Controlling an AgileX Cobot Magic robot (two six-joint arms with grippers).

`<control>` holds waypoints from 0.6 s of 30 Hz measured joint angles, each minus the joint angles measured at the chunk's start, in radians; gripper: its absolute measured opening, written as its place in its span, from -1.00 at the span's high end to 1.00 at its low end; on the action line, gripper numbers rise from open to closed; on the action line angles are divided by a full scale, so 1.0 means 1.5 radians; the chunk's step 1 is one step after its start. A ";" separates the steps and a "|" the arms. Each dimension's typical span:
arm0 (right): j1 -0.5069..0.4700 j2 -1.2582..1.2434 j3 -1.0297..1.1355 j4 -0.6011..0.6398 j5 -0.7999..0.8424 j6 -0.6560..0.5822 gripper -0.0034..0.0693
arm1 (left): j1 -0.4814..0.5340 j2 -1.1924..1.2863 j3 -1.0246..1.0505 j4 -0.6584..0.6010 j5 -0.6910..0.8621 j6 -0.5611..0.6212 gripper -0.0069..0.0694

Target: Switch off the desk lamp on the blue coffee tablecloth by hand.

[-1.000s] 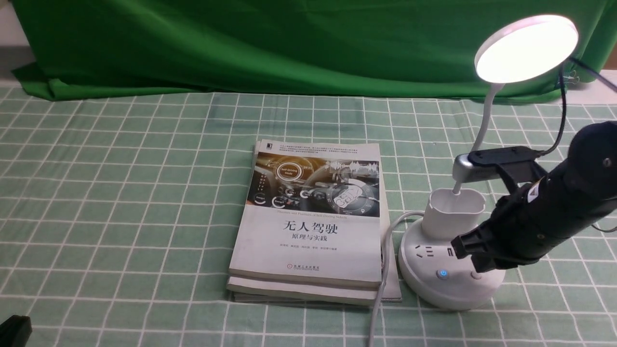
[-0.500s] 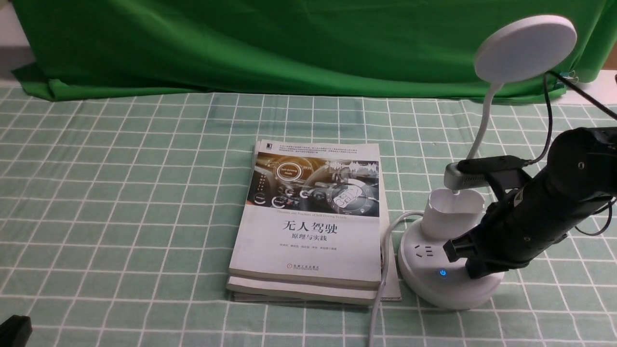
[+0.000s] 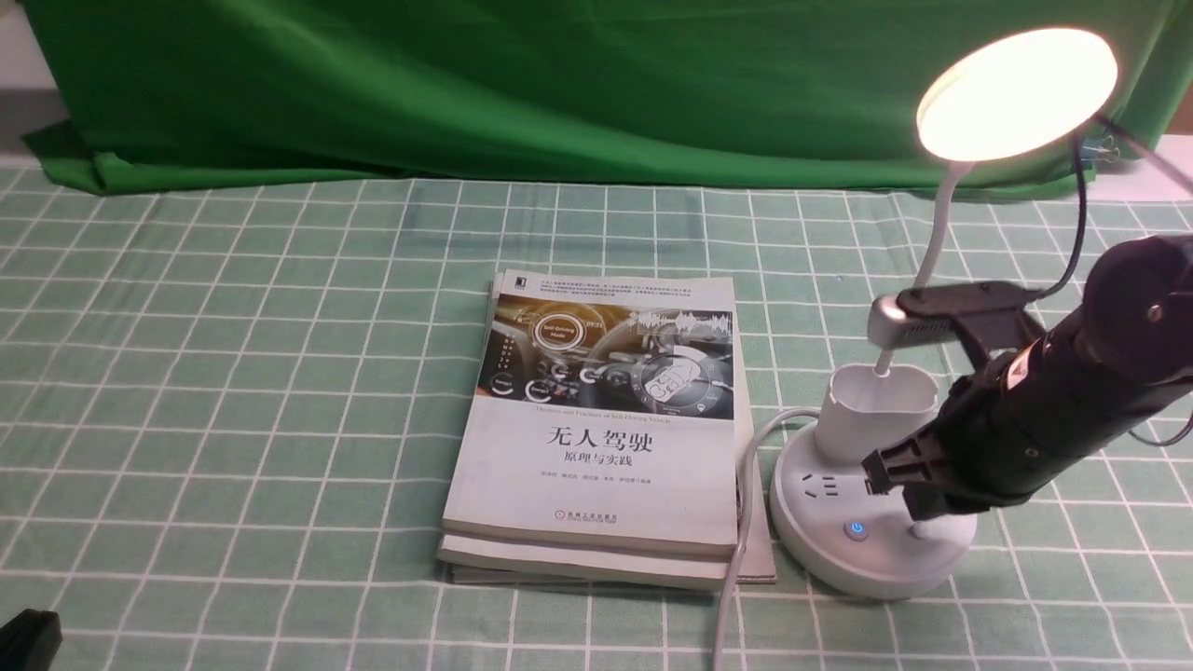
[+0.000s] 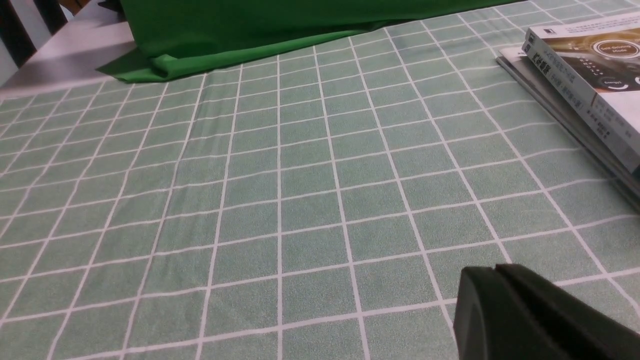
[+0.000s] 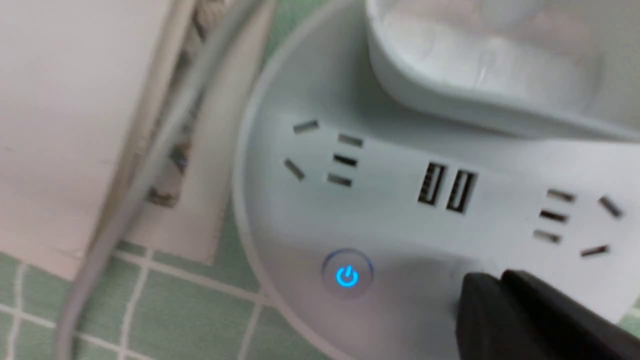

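Observation:
The white desk lamp stands at the right on the checked tablecloth [image 3: 233,373]. Its disc head [image 3: 1016,93] glows warm yellow. Its round base [image 3: 839,559] shows a lit blue power button [image 3: 856,530] and a small white button [image 3: 921,531]. My right gripper [image 3: 909,499] is shut and empty, its tip just above that white button. The right wrist view shows the tip [image 5: 492,285] over the base [image 5: 390,220], beside the blue button [image 5: 347,275]. My left gripper [image 4: 495,272] is shut and empty, low over the cloth at the front left [image 3: 28,638].
Two stacked books [image 3: 601,419] lie just left of the lamp base. The lamp's grey cable [image 3: 736,578] runs between them toward the front edge. The lamp's cup holder [image 3: 876,410] and thin neck stand behind my right gripper. A dark green backdrop [image 3: 466,84] hangs at the back.
The lamp head shone white, went dark half a second ago, and now glows warm yellow. My right gripper dipped onto the base, then rose slightly. The left arm has not moved.

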 joint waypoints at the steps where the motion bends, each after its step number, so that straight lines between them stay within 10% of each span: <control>1: 0.000 0.010 0.000 0.000 0.000 0.000 0.79 | 0.000 0.000 0.000 0.000 0.000 0.000 0.82; 18: 0.014 -0.148 0.052 0.000 0.006 0.016 0.79 | 0.000 0.000 0.000 0.000 0.000 0.000 0.82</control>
